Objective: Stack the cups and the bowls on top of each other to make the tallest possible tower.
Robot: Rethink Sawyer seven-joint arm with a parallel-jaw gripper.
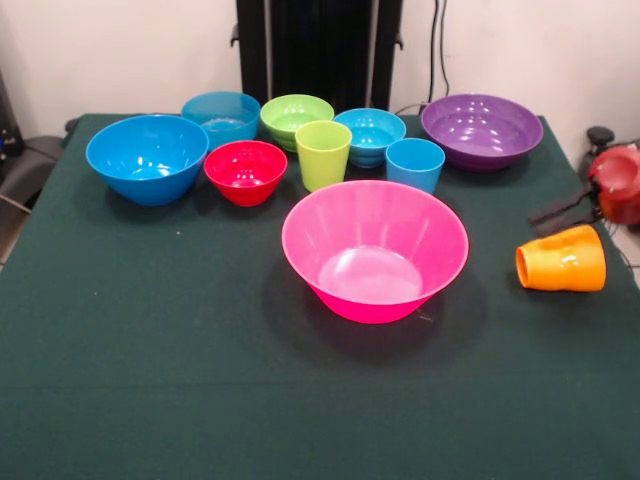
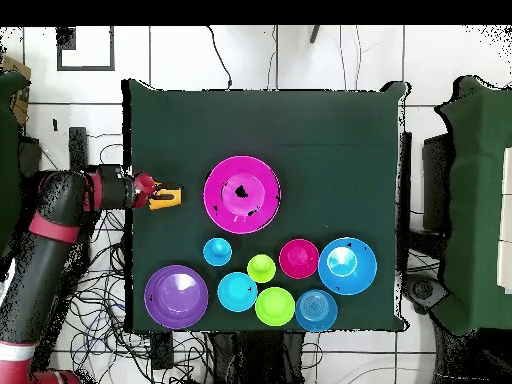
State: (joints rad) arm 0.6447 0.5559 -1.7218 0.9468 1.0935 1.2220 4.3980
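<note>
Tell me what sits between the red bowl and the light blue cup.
The lime green cup stands upright between the red bowl and the light blue cup, clearest in the front view.

Arm (image 2: pixel 45 235): red and black, reached low and level from the side, elbow bent. Gripper (image 1: pixel 572 212): dark fingers (image 1: pixel 560 207) pointed inward, parted.

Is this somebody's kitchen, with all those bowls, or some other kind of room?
Probably a robotics lab or test room, not a kitchen. A red and black robot arm reaches over a green cloth-covered table, loose cables sprawl over the tiled floor, and the plastic bowls, like the pink one, stand empty.
</note>
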